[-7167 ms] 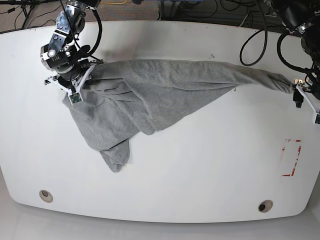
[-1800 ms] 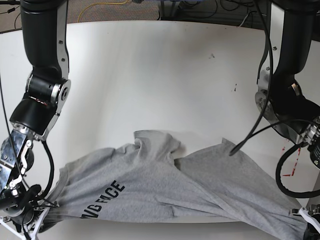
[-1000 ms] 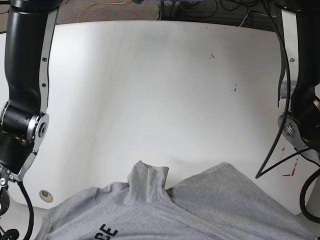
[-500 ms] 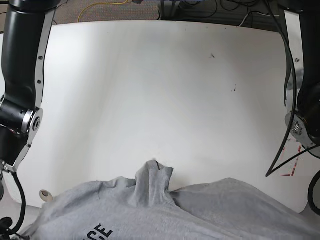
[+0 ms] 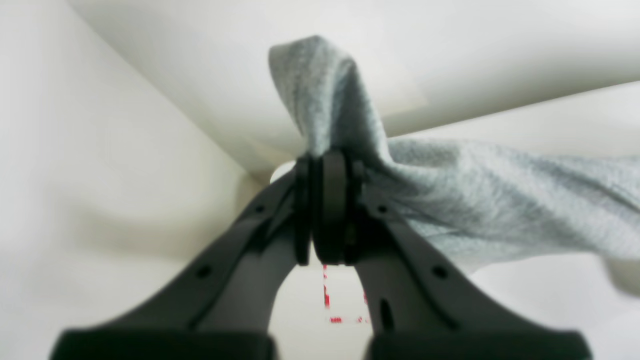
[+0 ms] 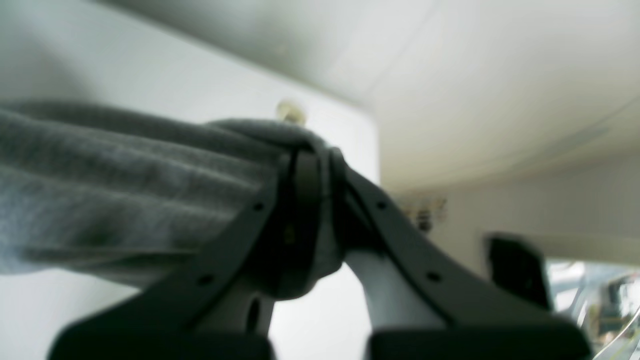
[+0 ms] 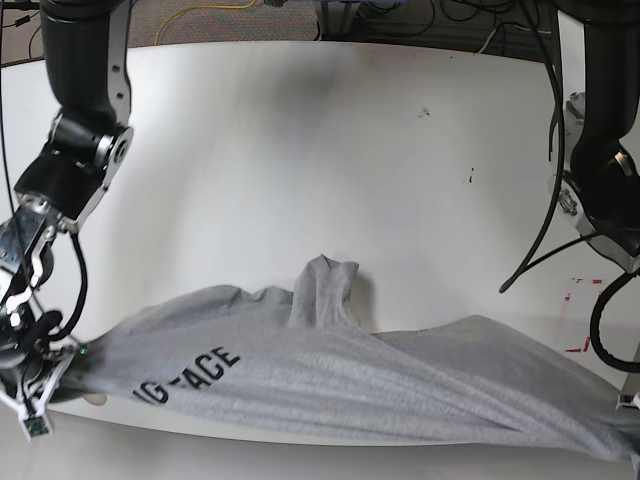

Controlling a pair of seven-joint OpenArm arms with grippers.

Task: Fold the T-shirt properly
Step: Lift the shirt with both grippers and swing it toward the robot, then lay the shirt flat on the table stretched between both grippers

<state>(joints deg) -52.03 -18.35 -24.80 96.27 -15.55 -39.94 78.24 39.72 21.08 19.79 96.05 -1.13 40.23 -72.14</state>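
Two pinches are shown. In the left wrist view, the left gripper [image 5: 325, 220] is clamped on a corner of the T-shirt [image 5: 475, 200], and the cloth is drawn taut toward 3 o'clock, apparently so that it can be spread.

In the right wrist view, the right gripper [image 6: 310, 210] is clamped on a bunched edge, with fabric trailing toward 9 o'clock.

In the base view, the shirt is stretched along the table [image 7: 300, 150] edge at 6 o'clock, lettering up, presumably for flattening before folding.

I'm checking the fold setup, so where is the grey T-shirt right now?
In the base view, the heather-grey cotton T-shirt is stretched along the white table's near edge, pinched between the right gripper and the left gripper.
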